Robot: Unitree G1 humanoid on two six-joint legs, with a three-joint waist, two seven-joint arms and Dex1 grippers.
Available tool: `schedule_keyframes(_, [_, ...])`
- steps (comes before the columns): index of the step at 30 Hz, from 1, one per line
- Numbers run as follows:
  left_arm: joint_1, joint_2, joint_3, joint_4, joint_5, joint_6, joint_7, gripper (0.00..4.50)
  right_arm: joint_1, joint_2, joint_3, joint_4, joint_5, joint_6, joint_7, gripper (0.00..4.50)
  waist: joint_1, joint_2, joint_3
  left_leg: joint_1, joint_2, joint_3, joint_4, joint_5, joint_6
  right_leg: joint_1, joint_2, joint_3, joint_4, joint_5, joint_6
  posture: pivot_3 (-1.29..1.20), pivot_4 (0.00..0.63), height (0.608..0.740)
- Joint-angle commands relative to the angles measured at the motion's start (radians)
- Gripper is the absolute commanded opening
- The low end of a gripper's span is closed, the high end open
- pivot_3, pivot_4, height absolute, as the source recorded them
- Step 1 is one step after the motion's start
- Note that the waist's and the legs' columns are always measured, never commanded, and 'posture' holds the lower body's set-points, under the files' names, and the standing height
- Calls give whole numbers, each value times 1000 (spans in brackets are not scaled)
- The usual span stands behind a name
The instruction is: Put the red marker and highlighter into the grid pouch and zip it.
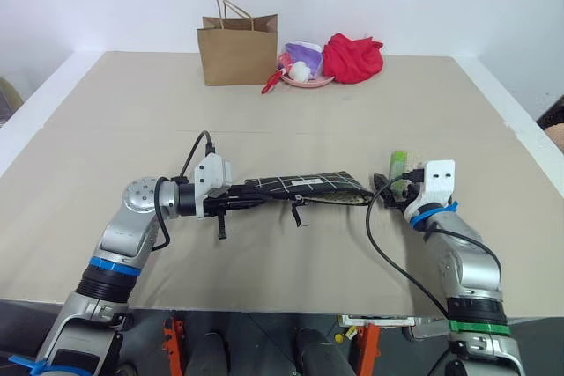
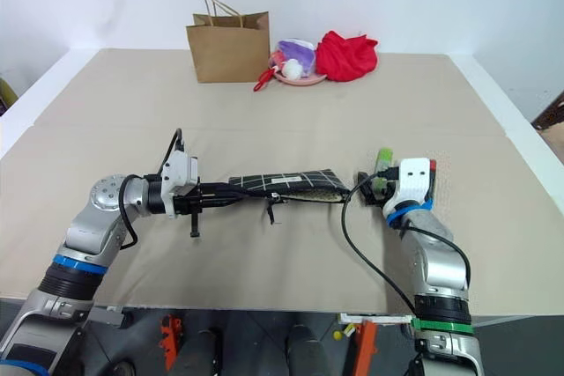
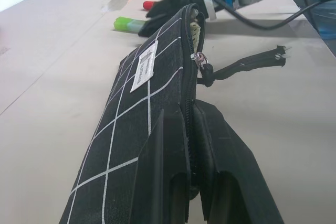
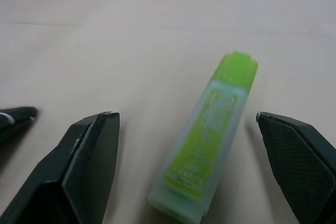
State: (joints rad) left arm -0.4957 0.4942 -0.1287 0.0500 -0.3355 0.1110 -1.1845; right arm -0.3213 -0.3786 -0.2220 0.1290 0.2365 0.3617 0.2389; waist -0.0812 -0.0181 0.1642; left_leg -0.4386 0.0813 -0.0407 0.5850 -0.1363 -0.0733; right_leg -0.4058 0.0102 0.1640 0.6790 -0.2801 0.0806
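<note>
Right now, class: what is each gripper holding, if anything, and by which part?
The left gripper is shut on the pouch, pinching its zipper edge at one end. The right gripper holds nothing: its fingers stand open either side of the highlighter.

— From my seat, the right claw [image 4: 186, 121] has its black fingers spread wide with the stubby pale-green highlighter [image 4: 209, 145] lying between them; bare beige desk [image 1: 291, 112] lies ahead of it.

— Anything crowding its left?

— The open end of the flat black grid-lined fabric pouch [image 1: 304, 188], held up off the desk, sits just beside it. The left claw [image 3: 191, 145] is clamped on the pouch's other end, so that line across the middle is blocked.

— And farther out?

— I see open desk up to the far edge, where a brown paper bag [image 1: 238, 48], a pink plate [image 1: 308, 79] and a crumpled red cloth [image 1: 352, 58] stand in a row.
</note>
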Motion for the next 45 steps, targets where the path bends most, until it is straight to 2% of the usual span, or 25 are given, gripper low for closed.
schedule_keyframes(1, [-15, 3, 19, -57, -20, 7, 14, 0, 5, 19, 15, 34, -55, 46, -76, 4106, 0, -1, 0, 0, 0, 0, 0, 0, 0, 0, 0, 0, 0, 0, 0, 0, 150, 740])
schedule_keyframes(2, [-14, 3, 20, -60, -21, 10, 15, 0, 8, 23, 21, 40, -69, 71, -98, 3967, 0, -1, -1, 0, 0, 0, 0, 0, 0, 1, 0, 0, 0, 0, 0, 0, 150, 740])
schedule_keyframes(3, [-13, 4, 20, -62, -21, 11, 15, 0, 10, 24, 25, 48, -79, 80, -112, 3625, 0, -2, -1, 1, 0, 0, 0, 0, 0, 1, 0, 0, 0, 0, 0, 0, 150, 740])
schedule_keyframes(8, [-9, 11, 25, -65, -21, 12, 15, 0, 8, 18, 33, 54, -83, 107, -120, 1368, 4, -6, -4, 3, 0, -2, 5, 0, 0, 7, 0, -1, 0, -1, -4, 0, 150, 740])
schedule_keyframes(9, [-10, 11, 25, -64, -20, 13, 15, 0, 8, 15, 34, 55, -84, 109, -120, 1036, 4, -6, -4, 3, -1, -2, 7, 1, 0, 8, 0, -1, -1, -2, -4, 0, 150, 740])
schedule_keyframes(13, [-12, 9, 28, -59, -19, 16, 19, 0, 3, -5, 33, 37, -80, 106, -98, 1058, 5, -6, -4, 3, -1, -2, 9, 1, 1, 10, -1, -1, -6, -2, -4, 0, 150, 740])
schedule_keyframes(17, [-10, 0, 44, -55, -48, 52, 33, 0, -11, -26, 5, -54, 7, 38, 27, 1058, 5, -6, -4, 1, -1, -2, 9, 1, 1, 14, -1, -1, -8, -2, -4, 0, 150, 740])
schedule_keyframes(20, [-10, 5, 46, -53, -72, 84, 19, 0, -11, -95, -6, -175, 107, 6, 221, 1058, 4, -1, -1, 0, -1, -2, 5, 1, 0, 12, -1, -1, -8, -2, -1, 0, 150, 740])
schedule_keyframes(22, [-10, 8, 41, -51, -96, 112, -8, 0, -2, -201, -50, -267, 236, 7, 445, 1058, 4, 4, 2, -1, -1, -2, 1, 1, 0, 10, -1, -1, -8, -1, 3, 0, 150, 740])
schedule_keyframes(25, [-1, 12, 23, -42, -95, 118, -35, 0, 35, -325, -80, -323, 349, 39, 654, 1058, 4, 5, 3, -1, -1, -3, -2, -1, 3, 9, 0, -3, -7, -6, 2, 0, 150, 740])
schedule_keyframes(31, [1, 1, 9, -18, -75, 89, -55, 0, 149, -539, -95, -413, 483, 173, 918, 1058, 7, 5, 3, -1, -1, -5, -1, -5, 7, 12, 0, -6, -7, -11, -1, 0, 150, 740])
schedule_keyframes(37, [-13, -4, 7, -5, -58, 52, -60, 0, 244, -643, -101, -439, 488, 201, 1023, 1058, 7, 5, 4, 0, -2, -5, 2, -5, 7, 13, -1, -6, -7, -11, 1, 0, 150, 740])
schedule_keyframes(41, [-12, -6, 3, -16, -56, 44, -60, 0, 251, -653, -100, -389, 450, 156, 1050, 1058, 6, 5, 4, 0, -2, -5, 5, -4, 7, 15, -2, -6, -7, -11, -1, 0, 150, 740])
schedule_keyframes(45, [-9, -11, -3, -39, -60, 46, -51, 0, 219, -640, -75, -361, 464, 196, 1032, 1058, 6, 5, 4, 0, -2, -5, 7, -4, 6, 15, -2, -5, -7, -10, -1, 0, 150, 740])
